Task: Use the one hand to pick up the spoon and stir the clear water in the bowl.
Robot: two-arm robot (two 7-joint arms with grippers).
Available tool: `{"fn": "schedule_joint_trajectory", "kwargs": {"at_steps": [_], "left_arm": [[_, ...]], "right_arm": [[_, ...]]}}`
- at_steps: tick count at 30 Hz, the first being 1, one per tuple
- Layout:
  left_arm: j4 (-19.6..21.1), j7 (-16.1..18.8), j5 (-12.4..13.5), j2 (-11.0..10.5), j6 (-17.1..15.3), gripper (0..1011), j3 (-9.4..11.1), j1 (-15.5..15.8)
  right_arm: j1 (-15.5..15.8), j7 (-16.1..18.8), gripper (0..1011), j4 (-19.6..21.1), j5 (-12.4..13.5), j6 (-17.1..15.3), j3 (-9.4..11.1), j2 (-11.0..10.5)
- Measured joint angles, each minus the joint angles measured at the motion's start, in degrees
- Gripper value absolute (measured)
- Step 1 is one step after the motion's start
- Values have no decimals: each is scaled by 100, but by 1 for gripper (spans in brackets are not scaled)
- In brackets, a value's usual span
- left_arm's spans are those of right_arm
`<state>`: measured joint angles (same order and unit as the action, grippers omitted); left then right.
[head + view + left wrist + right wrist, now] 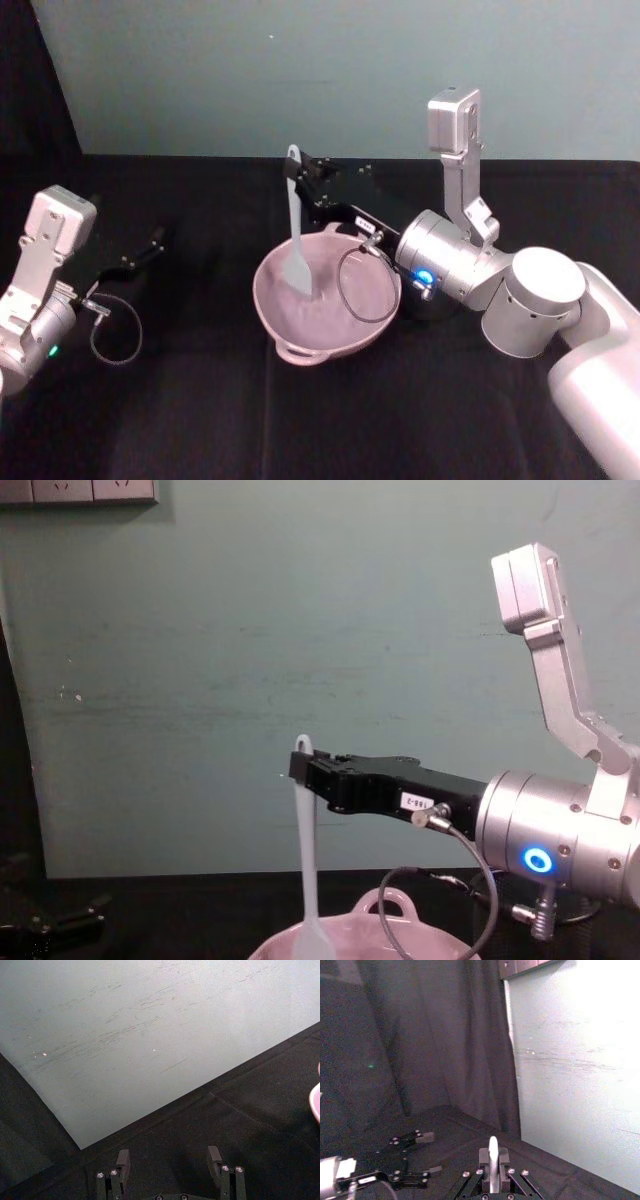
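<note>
The spoon (pixel 296 225) looks light, thin and a bit bendy. Its smooth plastic could slip, so a firm pinch high on the handle seems best. The right claw (pixel 301 182) is closed tight on that handle, just under the hole at its end. The spoon hangs straight down below the claw, with its flat head inside the pink bowl (pixel 262 295). The head may be dipping in the clear water (pixel 325 305), but that is hard to see. The left claw (pixel 150 245) sits well apart over the black surface (pixel 200 400), open and holding nothing.
</note>
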<state>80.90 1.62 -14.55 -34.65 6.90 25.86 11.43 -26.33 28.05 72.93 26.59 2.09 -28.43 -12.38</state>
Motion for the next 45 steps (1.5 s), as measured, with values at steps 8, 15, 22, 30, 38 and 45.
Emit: {"fn": "schedule_joint_trajectory", "kwargs": {"at_steps": [8,15,22,30,38,45], "left_arm": [[0,0,0,0,0,1011,0,0],[0,0,0,0,0,1011,0,0],[0,0,0,0,0,1011,0,0],[0,0,0,0,0,1011,0,0],[0,0,0,0,0,1011,0,0],[0,0,0,0,0,1011,0,0]], "right_arm": [[-75,-57,110,-87,-26,6,145,-66],[162,-138,110,295,-25,-51,280,-301],[448,-180,110,689,-31,-135,341,-512],[660,-175,110,991,-31,-151,291,-571],[608,-97,110,887,-31,-117,124,-406],[360,-42,110,501,-34,-40,20,-165]]}}
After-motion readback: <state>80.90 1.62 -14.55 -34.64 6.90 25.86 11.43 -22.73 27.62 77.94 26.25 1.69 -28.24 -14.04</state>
